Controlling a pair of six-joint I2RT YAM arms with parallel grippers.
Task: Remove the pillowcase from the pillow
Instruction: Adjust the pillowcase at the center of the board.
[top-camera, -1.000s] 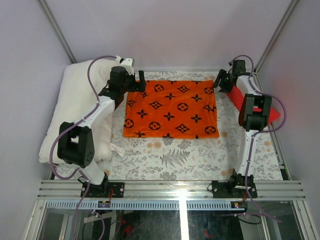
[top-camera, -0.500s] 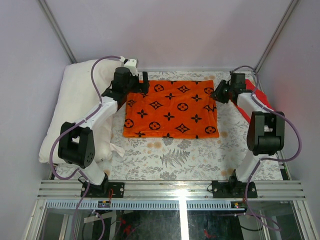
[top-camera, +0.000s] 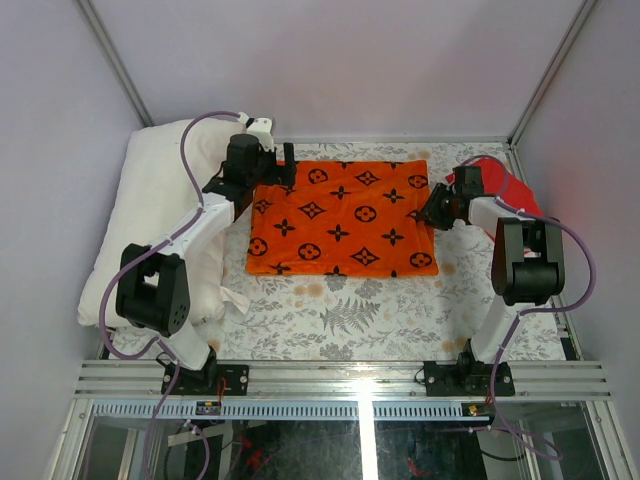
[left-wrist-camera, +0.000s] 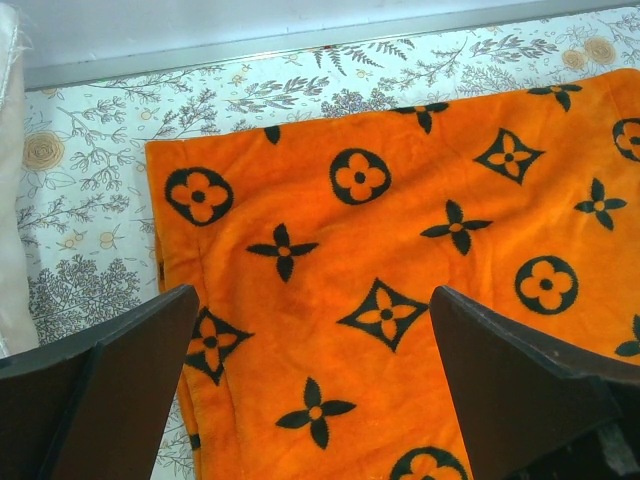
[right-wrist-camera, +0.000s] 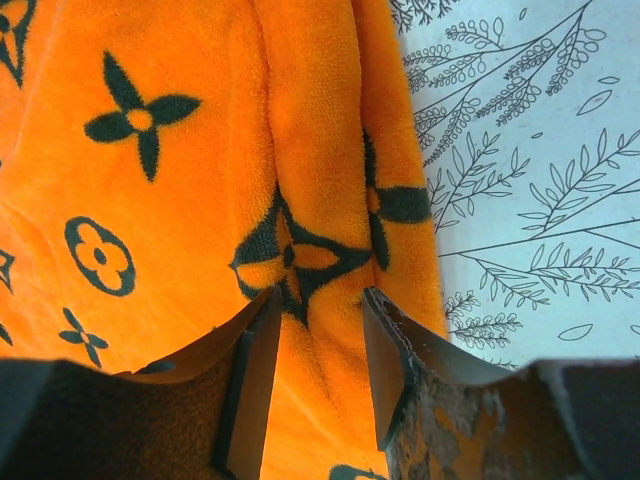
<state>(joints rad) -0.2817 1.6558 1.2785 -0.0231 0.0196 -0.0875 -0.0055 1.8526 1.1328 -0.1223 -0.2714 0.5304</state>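
Observation:
The orange pillowcase (top-camera: 340, 215) with black motifs lies flat on the floral table covering. The white pillow (top-camera: 160, 200) lies apart from it along the left side. My left gripper (top-camera: 285, 172) hovers open over the pillowcase's far left corner; in the left wrist view (left-wrist-camera: 313, 300) its jaws stand wide over the pillowcase (left-wrist-camera: 400, 230), with a strip of the pillow (left-wrist-camera: 8, 200) at the left edge. My right gripper (top-camera: 432, 212) is at the pillowcase's right edge; in the right wrist view (right-wrist-camera: 320, 300) its jaws are narrowed on a raised fold of the pillowcase (right-wrist-camera: 150, 200).
A plain red folded cloth (top-camera: 505, 185) lies at the back right, just behind the right arm. The floral table covering (top-camera: 340, 310) spreads in front of the pillowcase. Metal frame rails and grey walls bound the table on all sides.
My right gripper has swung from the far right corner by the red cloth forward and down to the pillowcase's right edge. The left gripper stayed over the far left corner.

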